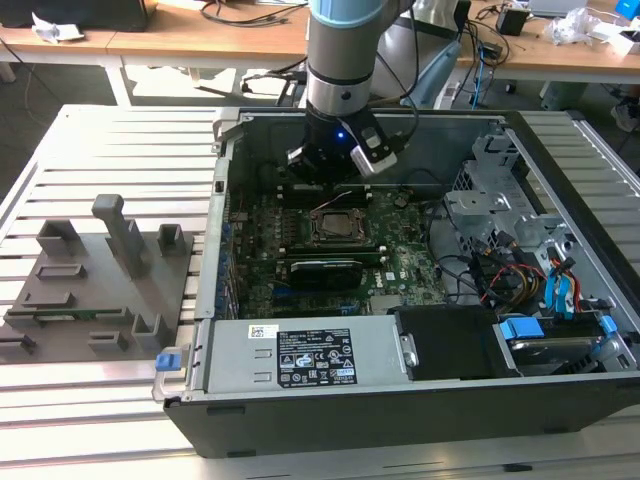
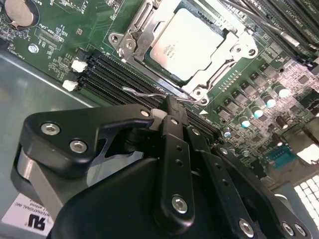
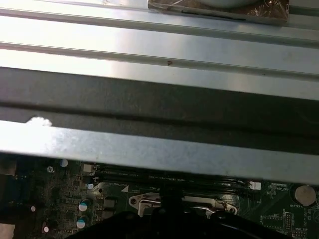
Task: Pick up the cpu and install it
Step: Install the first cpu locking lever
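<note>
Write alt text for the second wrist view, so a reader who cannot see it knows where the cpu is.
The cpu, a shiny square chip, sits in the open socket frame on the green motherboard. The black gripper hangs close beside the socket, holding nothing visible.

arm [image 1: 340, 60]: silver w/ blue band | gripper [image 2: 172, 112]: black, silver screws
</note>
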`<state>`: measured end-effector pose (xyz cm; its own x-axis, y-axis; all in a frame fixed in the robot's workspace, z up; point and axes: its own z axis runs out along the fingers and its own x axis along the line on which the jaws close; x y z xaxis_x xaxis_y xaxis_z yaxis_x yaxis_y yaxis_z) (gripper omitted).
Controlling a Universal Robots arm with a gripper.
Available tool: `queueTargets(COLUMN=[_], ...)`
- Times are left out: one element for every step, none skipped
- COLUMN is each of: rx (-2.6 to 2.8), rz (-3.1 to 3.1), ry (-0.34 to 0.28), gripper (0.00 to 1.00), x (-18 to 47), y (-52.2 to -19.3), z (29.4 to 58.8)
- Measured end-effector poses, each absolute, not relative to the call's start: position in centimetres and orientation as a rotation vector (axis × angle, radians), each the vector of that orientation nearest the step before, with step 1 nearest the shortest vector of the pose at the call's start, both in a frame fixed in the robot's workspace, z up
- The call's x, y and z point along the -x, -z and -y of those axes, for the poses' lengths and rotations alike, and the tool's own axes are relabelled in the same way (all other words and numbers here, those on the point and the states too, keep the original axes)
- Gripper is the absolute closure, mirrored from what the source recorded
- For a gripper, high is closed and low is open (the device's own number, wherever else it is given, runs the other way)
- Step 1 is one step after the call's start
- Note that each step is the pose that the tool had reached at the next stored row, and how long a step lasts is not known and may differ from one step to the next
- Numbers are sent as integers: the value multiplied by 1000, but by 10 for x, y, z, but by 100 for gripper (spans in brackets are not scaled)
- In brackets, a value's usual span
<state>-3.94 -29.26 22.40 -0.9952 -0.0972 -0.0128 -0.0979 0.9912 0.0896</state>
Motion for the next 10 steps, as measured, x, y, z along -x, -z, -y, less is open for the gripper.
queueTargets(rx=[153, 153, 154, 155, 155, 156, 156, 156, 156, 156], rz=[-3126, -3126, -3126, -3126, -3126, -3126, -3127, -3127, -3127, -3128], ry=[-141, -141, -141, -141, -141, -139, -134, -130, -127, -124], gripper=[89, 89, 89, 89, 89, 89, 89, 89, 89, 89], x=[39, 39, 39, 39, 39, 38, 37, 36, 35, 34], y=[-223, -222, -221, -220, -220, -219, -217, -216, -216, -215], z=[292, 292, 291, 291, 291, 291, 291, 291, 291, 291])
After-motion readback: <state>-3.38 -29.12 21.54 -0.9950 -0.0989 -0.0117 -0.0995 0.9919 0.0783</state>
